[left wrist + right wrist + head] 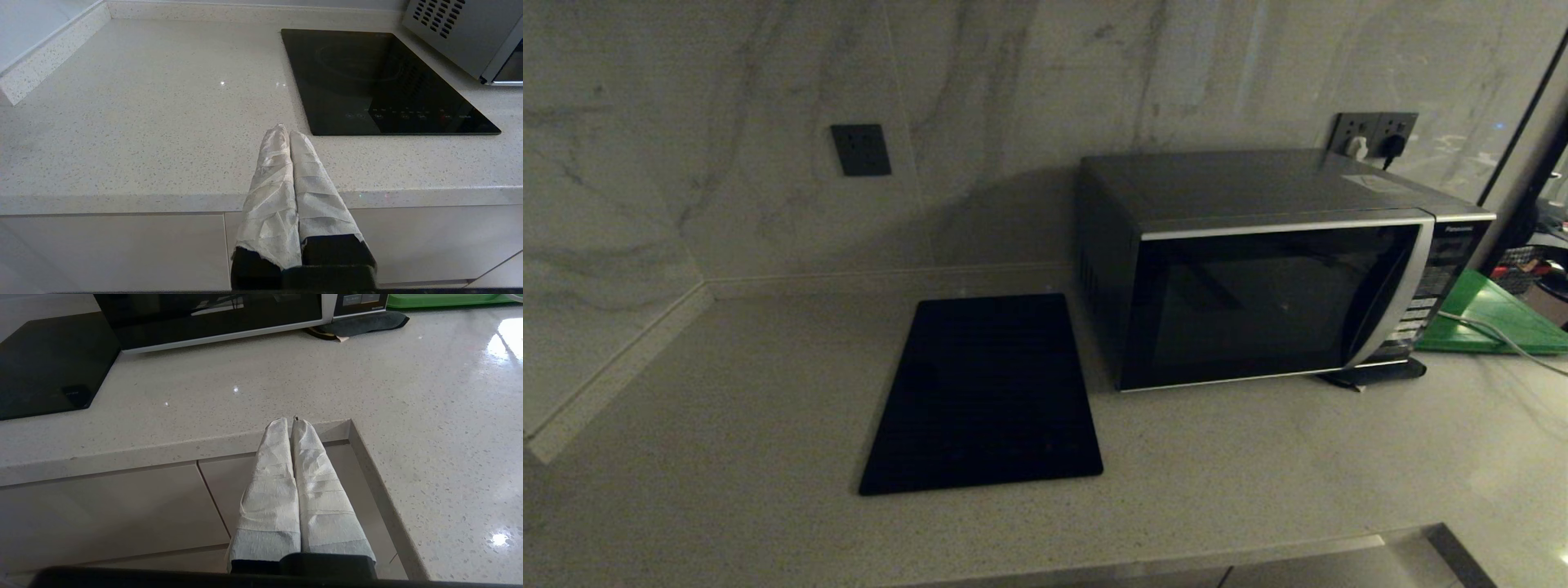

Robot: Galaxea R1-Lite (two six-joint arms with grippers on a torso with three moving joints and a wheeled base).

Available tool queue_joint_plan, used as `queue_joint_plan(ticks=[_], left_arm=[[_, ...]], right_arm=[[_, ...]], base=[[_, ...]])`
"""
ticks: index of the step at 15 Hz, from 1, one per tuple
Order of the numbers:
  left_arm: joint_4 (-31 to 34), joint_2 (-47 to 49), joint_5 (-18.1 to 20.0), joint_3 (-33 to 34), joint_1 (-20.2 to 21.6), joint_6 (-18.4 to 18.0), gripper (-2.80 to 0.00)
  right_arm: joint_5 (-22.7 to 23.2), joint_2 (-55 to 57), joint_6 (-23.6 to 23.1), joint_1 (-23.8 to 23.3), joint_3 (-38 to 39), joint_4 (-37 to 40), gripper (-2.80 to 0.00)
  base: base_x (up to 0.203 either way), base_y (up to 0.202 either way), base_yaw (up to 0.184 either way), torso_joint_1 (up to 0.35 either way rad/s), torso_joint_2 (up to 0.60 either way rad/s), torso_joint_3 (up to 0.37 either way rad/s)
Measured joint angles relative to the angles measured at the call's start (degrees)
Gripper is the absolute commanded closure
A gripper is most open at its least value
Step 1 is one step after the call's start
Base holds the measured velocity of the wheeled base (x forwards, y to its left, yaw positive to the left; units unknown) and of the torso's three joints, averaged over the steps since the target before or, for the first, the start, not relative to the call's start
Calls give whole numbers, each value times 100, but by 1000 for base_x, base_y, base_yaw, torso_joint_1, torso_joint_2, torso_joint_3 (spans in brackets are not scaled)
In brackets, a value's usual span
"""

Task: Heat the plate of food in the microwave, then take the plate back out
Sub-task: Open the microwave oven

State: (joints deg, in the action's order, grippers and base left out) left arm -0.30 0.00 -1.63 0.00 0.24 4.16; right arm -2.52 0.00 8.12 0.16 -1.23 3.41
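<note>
The microwave (1274, 269) stands at the back right of the counter with its dark glass door closed; its lower front edge also shows in the right wrist view (212, 318). The plate of food is out of view. Neither arm shows in the head view. My left gripper (286, 132) hangs in front of the counter's front edge, left of the black cooktop, its white-wrapped fingers pressed together and empty. My right gripper (291, 422) hovers at the counter's front edge by an inner corner, well in front of the microwave, shut and empty.
A flat black rectangular cooktop (984, 392) lies left of the microwave. A green board (1494, 314) and a white cable (1486, 331) lie to the right of the microwave. A dark pad (359, 324) sticks out under the microwave's right corner. Cabinet fronts (114, 249) lie below the counter.
</note>
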Motion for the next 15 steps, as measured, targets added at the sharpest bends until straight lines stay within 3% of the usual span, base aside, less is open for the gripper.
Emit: queue_joint_plan(ticks=[8, 10, 12, 15], left_arm=[[-2, 0, 0, 0, 0, 2, 0], [-1, 0, 0, 0, 0, 3, 0], [-2, 0, 0, 0, 0, 2, 0], [0, 0, -2, 0, 0, 2, 0]], right_arm=[[2, 0, -219, 0, 0, 0, 0], [-12, 4, -86, 0, -99, 17, 0], [13, 125, 88, 0, -702, 81, 0], [-123, 1029, 401, 2, -2351, 250, 0]], base=[[0, 0, 0, 0, 0, 0], [0, 0, 0, 0, 0, 0], [0, 0, 0, 0, 0, 0], [0, 0, 0, 0, 0, 0]])
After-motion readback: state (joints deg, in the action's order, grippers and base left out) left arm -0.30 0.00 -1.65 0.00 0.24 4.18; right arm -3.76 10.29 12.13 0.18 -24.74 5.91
